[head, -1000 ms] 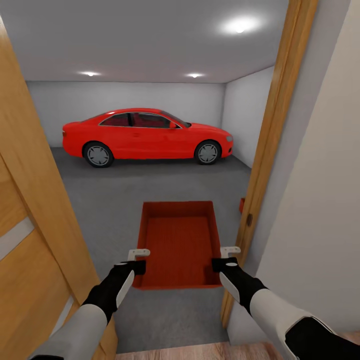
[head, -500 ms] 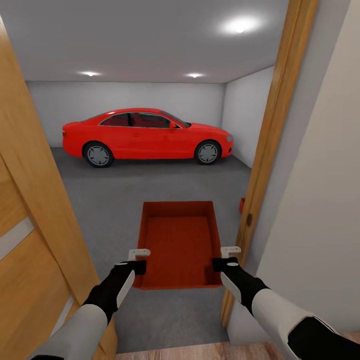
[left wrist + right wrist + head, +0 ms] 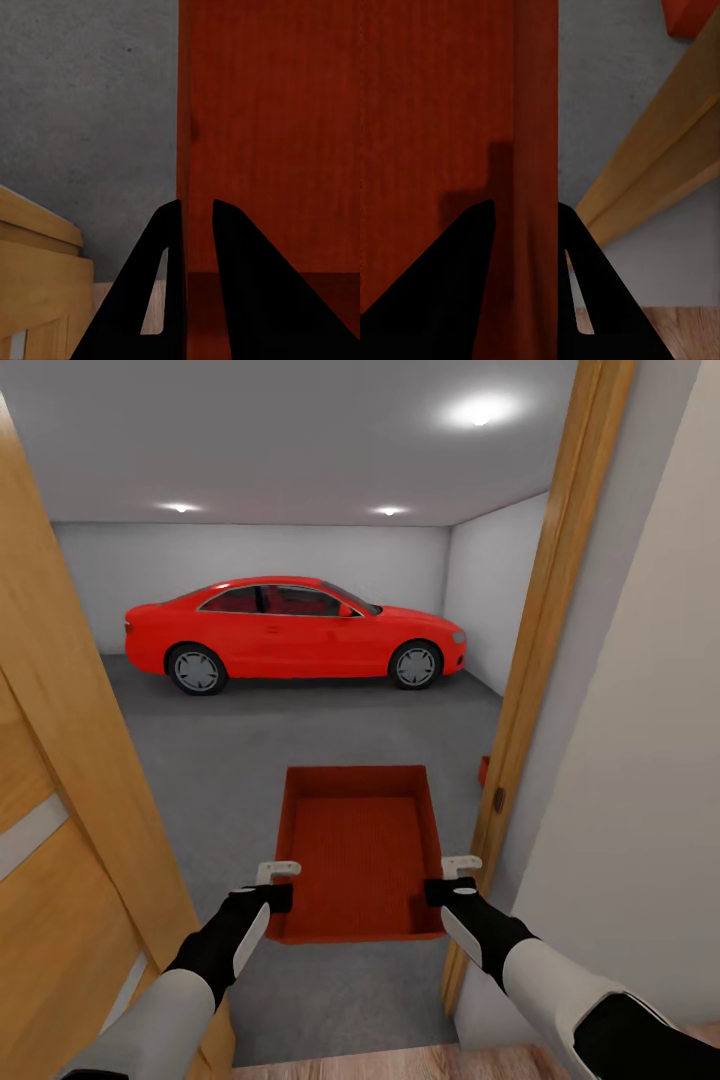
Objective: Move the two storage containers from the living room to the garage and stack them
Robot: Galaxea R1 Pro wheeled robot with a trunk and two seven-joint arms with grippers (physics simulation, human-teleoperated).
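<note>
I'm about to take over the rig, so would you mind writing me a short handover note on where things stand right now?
Left gripper: shut on the left wall of the carried container.
Right gripper: shut on its right wall.
Position: in the doorway between the wooden door and the door frame, with the carried container held over the garage floor.
Other container: a red edge on the garage floor just past the frame, mostly hidden.
Done: one container appears already in the garage.
Left: drive through, then stack the carried container on the other one.
</note>
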